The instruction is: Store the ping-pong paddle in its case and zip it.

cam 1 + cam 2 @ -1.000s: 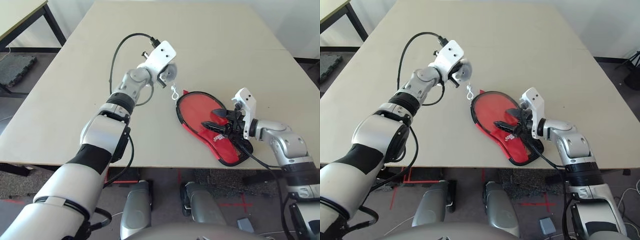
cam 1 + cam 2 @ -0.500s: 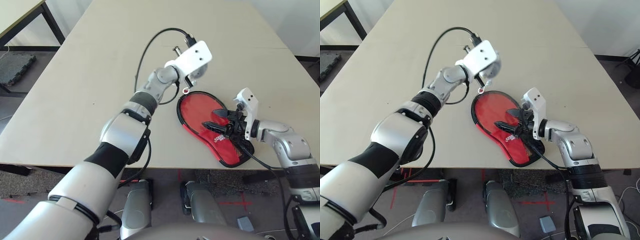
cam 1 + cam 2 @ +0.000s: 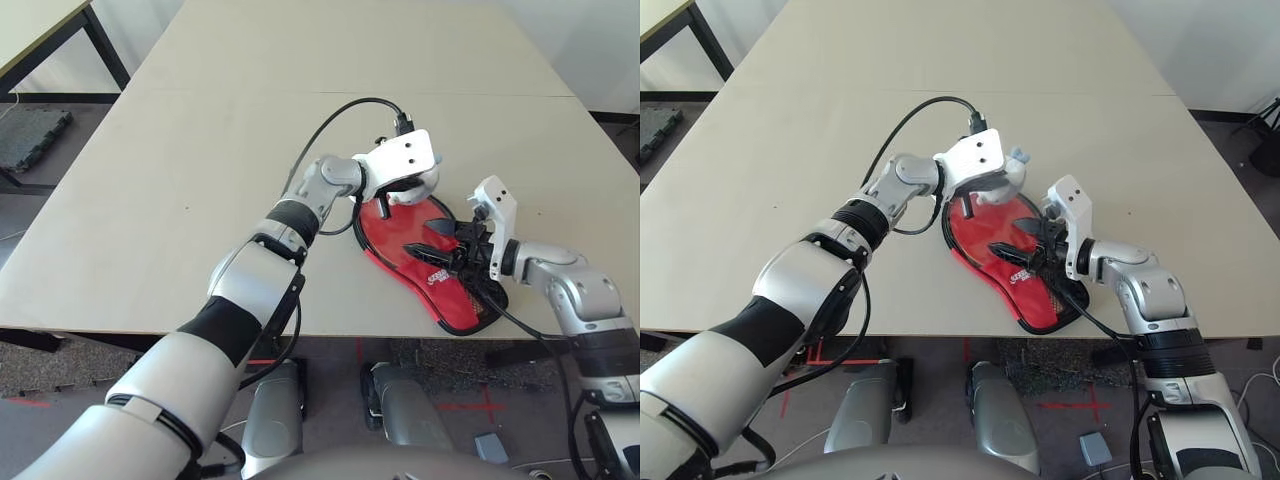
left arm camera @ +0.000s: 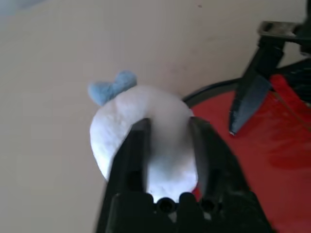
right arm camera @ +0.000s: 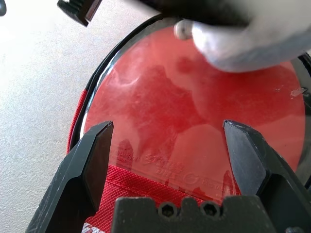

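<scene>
The case [image 3: 450, 293] lies on the worktop [image 3: 500, 110], and the ping-pong paddle [image 5: 160, 107] seems to be already inside it: its round red blade appears through the clear window at the wide end of the case. The handle cannot be seen, so one judges only from the blade that the storing part is done.

What is left is the zip. The black zipper edge [image 5: 99, 69] follows the rim of the case and looks flat where it can be seen, but its slider is not clear, and the far rim is partly covered. Therefore it is not possible to say how much is closed; the task should be considered as late, but not surely finished.

The left pincer [image 4: 170, 121] is above the wide end of the case, with its fingers only slightly apart. The white plush toy [image 4: 116, 124] is between and beyond them, over the same end of the case; whether they touch it, one cannot tell. The right pincer [image 5: 169, 124] is wide open over the middle of the case, near its red fabric [image 5: 141, 188], and has hold of nothing. Probably the zip end needs a check before the pincers leave the case.
</scene>
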`<move>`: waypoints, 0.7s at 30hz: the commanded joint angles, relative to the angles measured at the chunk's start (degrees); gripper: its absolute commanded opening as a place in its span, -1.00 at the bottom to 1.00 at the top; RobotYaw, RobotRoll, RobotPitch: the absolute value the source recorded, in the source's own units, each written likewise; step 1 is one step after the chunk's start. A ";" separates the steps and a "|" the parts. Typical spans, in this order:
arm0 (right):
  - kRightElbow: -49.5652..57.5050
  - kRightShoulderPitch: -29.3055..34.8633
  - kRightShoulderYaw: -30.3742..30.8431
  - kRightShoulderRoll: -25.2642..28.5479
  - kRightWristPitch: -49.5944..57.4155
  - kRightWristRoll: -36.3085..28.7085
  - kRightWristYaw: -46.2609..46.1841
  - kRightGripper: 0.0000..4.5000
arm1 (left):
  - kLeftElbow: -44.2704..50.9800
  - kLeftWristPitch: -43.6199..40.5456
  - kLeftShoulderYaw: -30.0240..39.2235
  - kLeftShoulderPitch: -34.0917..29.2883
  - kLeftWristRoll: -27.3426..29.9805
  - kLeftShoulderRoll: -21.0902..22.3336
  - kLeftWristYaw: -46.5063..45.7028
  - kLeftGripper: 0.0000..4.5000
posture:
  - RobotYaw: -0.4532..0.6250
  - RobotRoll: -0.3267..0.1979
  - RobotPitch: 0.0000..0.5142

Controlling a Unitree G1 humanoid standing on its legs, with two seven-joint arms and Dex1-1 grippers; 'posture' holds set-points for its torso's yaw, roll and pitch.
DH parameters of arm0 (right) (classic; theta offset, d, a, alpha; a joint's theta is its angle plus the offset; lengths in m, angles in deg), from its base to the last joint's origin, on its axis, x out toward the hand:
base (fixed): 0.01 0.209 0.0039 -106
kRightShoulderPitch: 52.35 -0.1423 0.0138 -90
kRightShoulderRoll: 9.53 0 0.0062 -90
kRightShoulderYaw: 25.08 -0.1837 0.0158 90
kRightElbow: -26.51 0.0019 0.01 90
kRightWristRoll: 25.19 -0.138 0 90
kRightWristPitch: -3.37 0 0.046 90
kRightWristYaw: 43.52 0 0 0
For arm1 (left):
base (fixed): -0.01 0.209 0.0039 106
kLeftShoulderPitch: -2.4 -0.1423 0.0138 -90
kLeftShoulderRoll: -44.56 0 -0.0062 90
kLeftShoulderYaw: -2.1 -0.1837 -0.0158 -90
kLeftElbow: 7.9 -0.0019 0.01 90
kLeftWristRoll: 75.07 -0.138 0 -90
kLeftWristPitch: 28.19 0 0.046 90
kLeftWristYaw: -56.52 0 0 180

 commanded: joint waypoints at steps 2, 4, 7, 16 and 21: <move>-6.83 1.77 4.18 -0.14 3.39 2.45 0.45 1.00 | 3.12 -2.79 1.35 -1.59 2.51 1.25 3.34 0.51 | -0.17 0.25 -0.42; -8.02 0.84 4.51 -0.39 2.89 2.73 0.78 1.00 | 4.86 -3.73 1.60 -2.31 3.32 2.06 4.54 0.87 | -0.15 0.25 -0.44; -9.48 -0.47 5.07 -0.73 2.29 3.14 1.31 1.00 | 7.59 -4.74 1.71 -3.61 3.97 3.47 5.21 0.99 | -0.13 0.25 -0.46; -12.91 -2.84 5.79 -1.15 0.62 4.14 2.68 1.00 | 24.07 -14.19 1.26 -10.69 8.09 9.86 13.40 0.99 | -0.07 0.25 -0.51; -13.84 -3.04 5.85 -1.30 -0.20 4.52 3.03 1.00 | 35.45 -22.41 -2.53 -17.22 8.73 13.12 19.38 0.99 | -0.08 0.25 -0.52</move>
